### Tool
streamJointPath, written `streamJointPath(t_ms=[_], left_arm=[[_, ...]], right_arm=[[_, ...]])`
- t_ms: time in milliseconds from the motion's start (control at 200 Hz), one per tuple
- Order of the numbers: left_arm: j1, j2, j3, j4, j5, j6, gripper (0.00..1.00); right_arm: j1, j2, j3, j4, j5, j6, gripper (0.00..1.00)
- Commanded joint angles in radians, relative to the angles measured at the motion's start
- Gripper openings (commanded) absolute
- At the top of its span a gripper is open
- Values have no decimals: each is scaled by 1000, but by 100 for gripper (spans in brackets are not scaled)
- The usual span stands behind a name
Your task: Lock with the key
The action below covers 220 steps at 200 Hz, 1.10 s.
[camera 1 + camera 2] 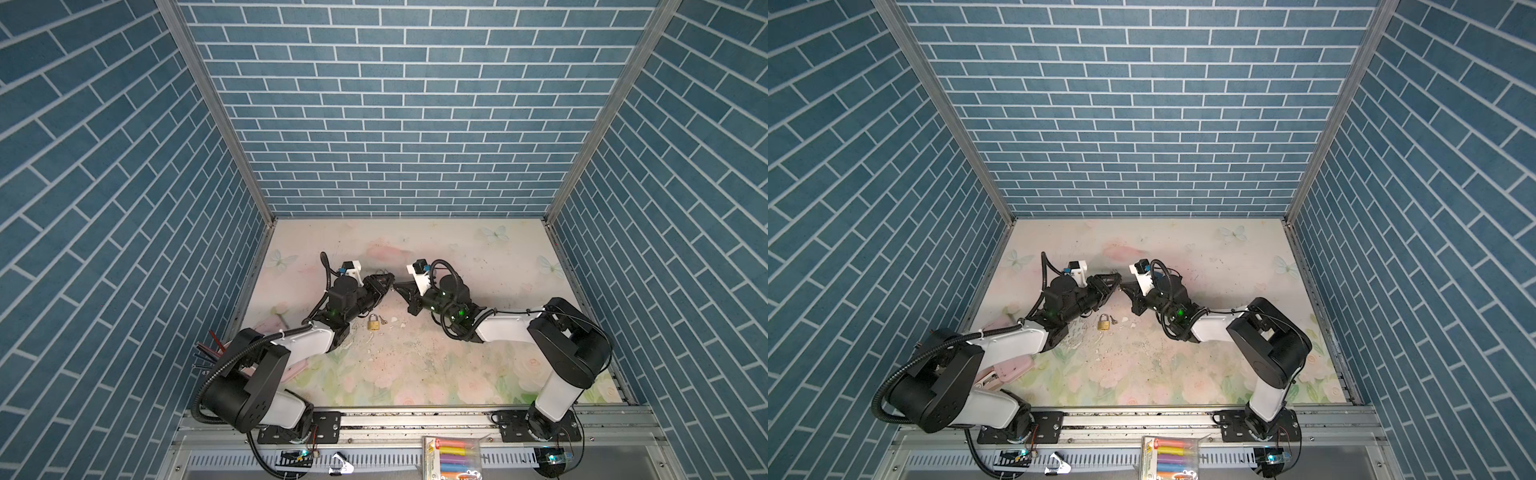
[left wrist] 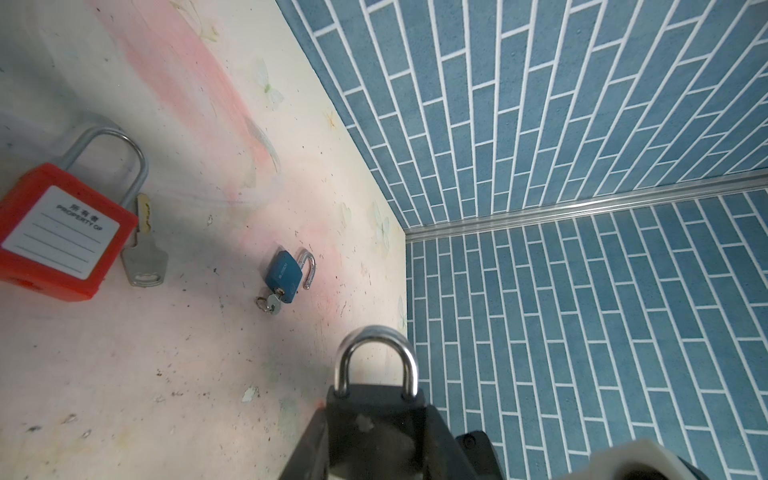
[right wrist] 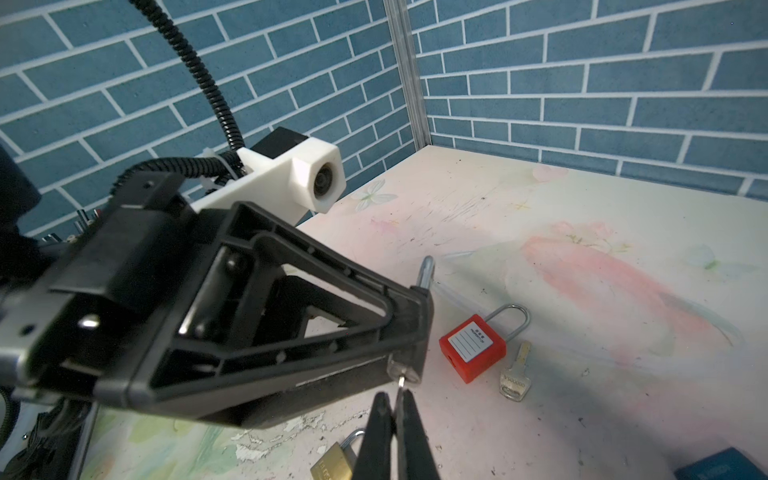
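Observation:
My left gripper [image 2: 376,451] is shut on a black padlock [image 2: 376,415], lifted off the table, with its silver shackle [image 2: 376,357] pushed into the body. In the right wrist view the padlock's keyhole end [image 3: 404,370] faces my right gripper [image 3: 392,401]. That gripper is shut on a thin silver key [image 3: 400,383] whose blade reaches into the keyhole. In both top views the left gripper [image 1: 384,284] and the right gripper [image 1: 400,286] meet tip to tip above the table's middle.
A red padlock [image 3: 473,347] and a loose silver key [image 3: 515,374] lie on the floral table [image 1: 478,353]. A blue padlock [image 2: 286,272] has its shackle open and a key in it. A brass padlock [image 1: 374,323] lies below the grippers. Blue brick walls enclose three sides.

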Motion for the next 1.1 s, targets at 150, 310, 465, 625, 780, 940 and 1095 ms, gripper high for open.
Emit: streamJointPath(t_ms=[150,310,465,625,780,940,1095], left_arm=[[2,-8,-1,40,4,7,0],[15,-14,20,15,-22,31,0],[52,-17,58,3,-64,50,0],[129,-27,100,-15,-131,58,0],[187,-61,155,-98,-194,123,0],[178,-105,216,-266,-179,286,0],[90,-158,265,-531,-195,499,0]], right_arm=[[9,19,28,-2,-33,1,0],[10,18,25,-14,-50,7,0],[13,8,-2,-25,-79,19,0],[22,-11,-66,-23,-80,34,0],[22,-61,-132,-21,-41,57,0],[4,-164,-158,-101,14,81,0],[-54,-293,-166,-295,88,142,0]])
